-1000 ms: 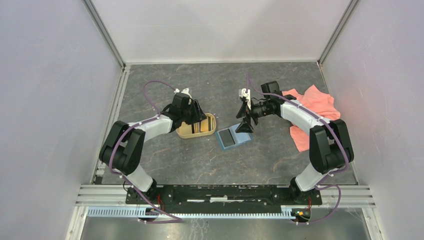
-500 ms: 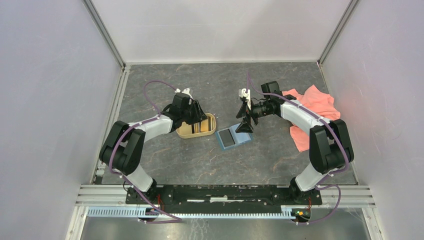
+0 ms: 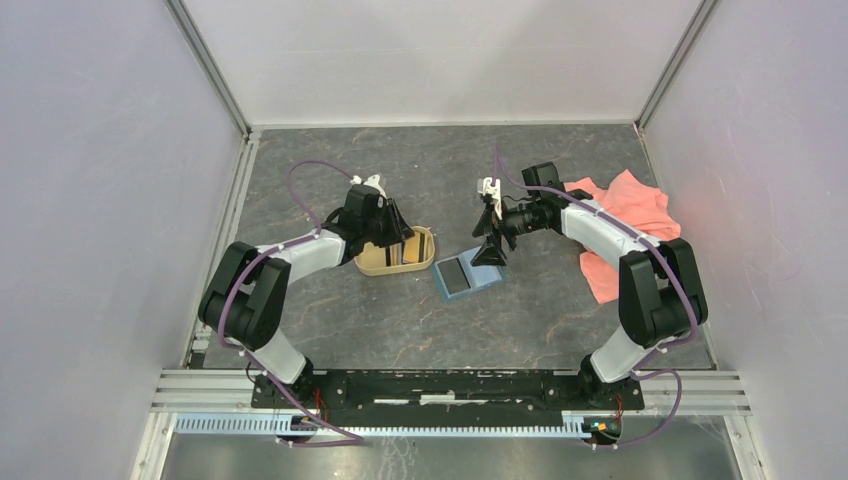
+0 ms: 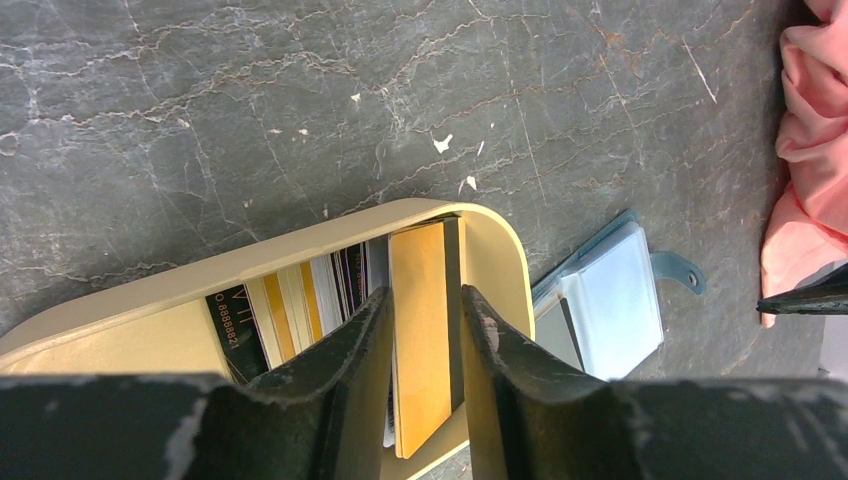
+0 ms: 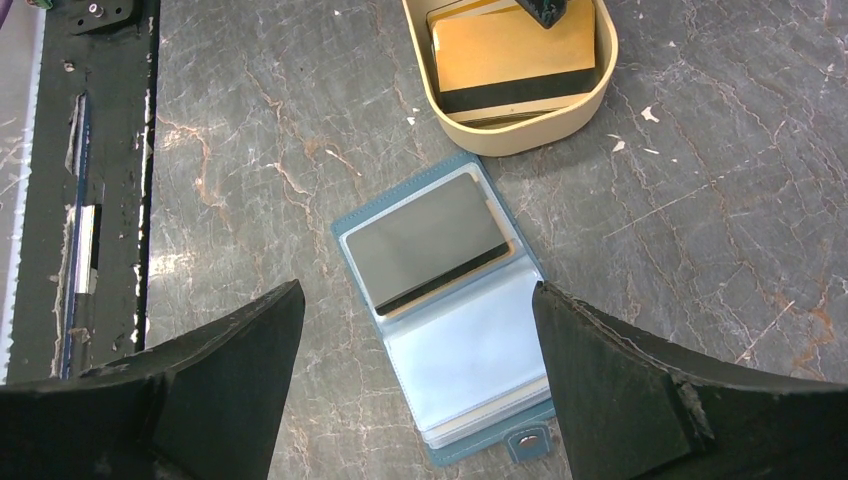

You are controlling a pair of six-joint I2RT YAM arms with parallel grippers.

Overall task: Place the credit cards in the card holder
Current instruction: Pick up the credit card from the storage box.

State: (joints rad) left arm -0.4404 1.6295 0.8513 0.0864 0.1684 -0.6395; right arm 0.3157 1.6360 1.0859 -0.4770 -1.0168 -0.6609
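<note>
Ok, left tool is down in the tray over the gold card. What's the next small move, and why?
Probably close the left tool fully on the gold card before lifting. Its fingers straddle that card, upright in the tan tray, but a firm pinch isn't evident. The card holder lies open, a clear pocket free.

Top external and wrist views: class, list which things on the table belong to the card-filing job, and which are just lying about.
Belong to the job:
- credit cards, standing in the tan tray
- card holder, lying open
- grey card, already in a pocket of the holder

Just lying about:
- pink cloth, crumpled at the right
</note>
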